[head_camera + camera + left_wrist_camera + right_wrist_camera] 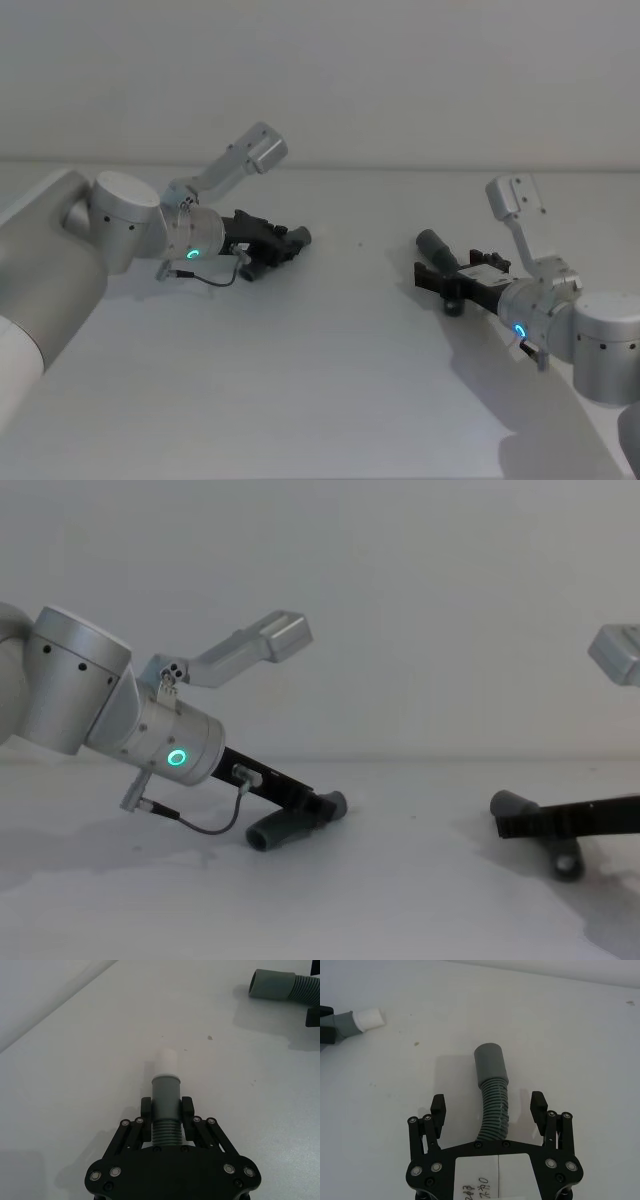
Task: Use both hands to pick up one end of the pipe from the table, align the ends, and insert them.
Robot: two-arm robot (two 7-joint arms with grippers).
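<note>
My left tool [166, 1110]: closed on ribbed part of left pipe piece [166, 1091], cuff pointing away, low at counter [75, 1085]. My right tool [488, 1104]: open, fingers [438, 1106] astride right pipe piece [491, 1067], not touching; piece lies on counter.

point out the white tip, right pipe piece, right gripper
white tip [166, 1060], left wrist view, its side
right pipe piece [490, 1062], right wrist view, smooth cuff
right gripper [488, 1101], right wrist view, between fingertips
</note>
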